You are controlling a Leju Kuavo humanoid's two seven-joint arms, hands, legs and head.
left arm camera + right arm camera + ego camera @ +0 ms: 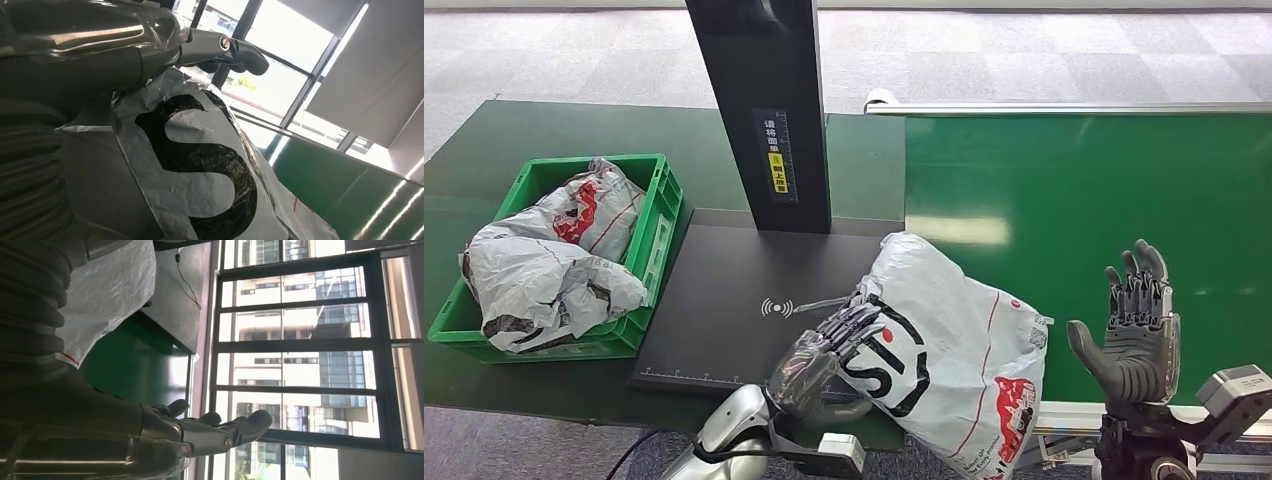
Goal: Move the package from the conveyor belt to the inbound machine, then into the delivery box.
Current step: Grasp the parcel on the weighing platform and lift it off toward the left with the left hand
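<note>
At the left of the head view a green crate (652,215) sits on the dark green table (484,150), filled with crumpled grey-white mailer bags (544,265); the upper one carries a red printed patch whose writing is too creased to read. Just right of the crate lies the black scanner plate (724,290), marked near its middle with a small white wireless symbol and a fine ruler scale along its front edge. A black post (764,100) rises from the back of the plate, bearing a vertical label: white characters above, a yellow block below, too small to read.

In the lower centre the package (954,350), a grey-white plastic bag, lies across the right front corner of the plate and overhangs onto the conveyor belt (1084,200). It shows large black letters, a thin red line and a red graphic near its lower end; in the left wrist view a big black "S" (200,165) is plain on it. The left hand (824,350) rests against the package's left side, fingers laid over the bag (220,47), thumb beneath; whether it truly grips I cannot tell.

At the lower right, the right hand (1136,330) stands over the green belt with palm raised and fingers (240,427) spread apart, holding nothing, apart from the package
</note>
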